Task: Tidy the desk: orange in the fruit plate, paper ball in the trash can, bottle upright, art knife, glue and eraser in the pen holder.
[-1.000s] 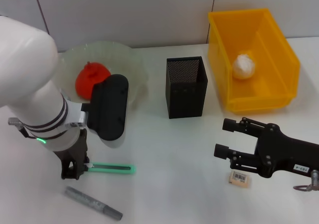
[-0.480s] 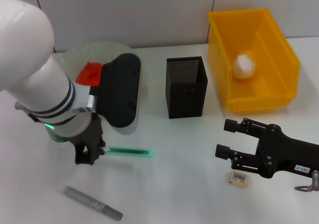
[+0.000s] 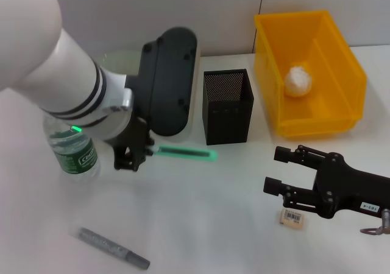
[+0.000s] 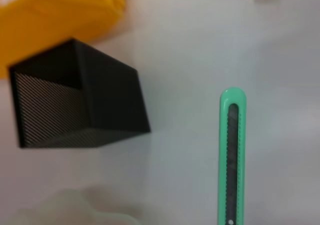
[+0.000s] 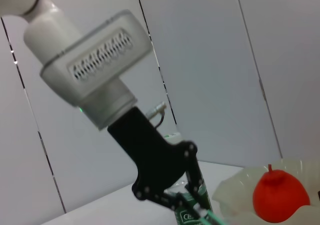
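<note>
From the head view, your left gripper (image 3: 131, 158) clasps the slim mint-green art knife (image 3: 186, 153) just beside the black mesh pen holder (image 3: 227, 106); right gripper (image 3: 281, 169) hangs released above the beige eraser (image 3: 291, 217). Grey glue stick (image 3: 113, 248) remains on the counter (image 3: 207, 225). Left wrist: knife aloft. Right wrist: red-orange orange (image 5: 278, 196) already plated.

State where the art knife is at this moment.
In the head view the art knife hangs level in the left gripper, above the table, its free end just short of the pen holder.
</note>
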Robot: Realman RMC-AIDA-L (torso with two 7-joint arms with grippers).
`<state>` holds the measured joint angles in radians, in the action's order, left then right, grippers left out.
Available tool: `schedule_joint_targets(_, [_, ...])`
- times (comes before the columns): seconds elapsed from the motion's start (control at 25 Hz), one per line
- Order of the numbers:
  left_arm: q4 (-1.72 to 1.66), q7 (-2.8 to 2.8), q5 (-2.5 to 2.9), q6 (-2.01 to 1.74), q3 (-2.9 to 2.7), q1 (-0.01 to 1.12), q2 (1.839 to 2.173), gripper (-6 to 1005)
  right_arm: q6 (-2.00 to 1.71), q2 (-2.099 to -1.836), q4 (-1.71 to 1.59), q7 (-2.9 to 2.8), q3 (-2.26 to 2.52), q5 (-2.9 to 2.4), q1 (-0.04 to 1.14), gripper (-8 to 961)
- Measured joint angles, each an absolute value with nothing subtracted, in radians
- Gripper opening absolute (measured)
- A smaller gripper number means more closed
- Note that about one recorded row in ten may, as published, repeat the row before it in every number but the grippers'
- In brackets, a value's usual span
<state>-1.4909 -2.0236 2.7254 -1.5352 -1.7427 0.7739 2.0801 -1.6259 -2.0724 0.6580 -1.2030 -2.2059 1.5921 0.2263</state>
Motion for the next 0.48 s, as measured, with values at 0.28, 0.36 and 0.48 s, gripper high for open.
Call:
schedule_joint_targets(0.28, [-1.607,-2.025,2.748,-1.545,-1.733,0.768,2.079,116,-1.626,-2.071,0.655,-1.211,-2.206,1.592,0.225,761])
schedule_joint_targets(0.36, [-1.619,-2.024,2.758,-1.545,-1.733,0.766,2.079,116,-1.626,-2.071,0.655,-1.211,-2.206,1.592,0.225,761])
schedule_joint_targets(0.48, [-1.633,-2.018,2.783,-1.536,-1.733,0.763,2.078,116,-1.626,-2.071,0.655,-1.212,-2.206,1.592,0.225,761])
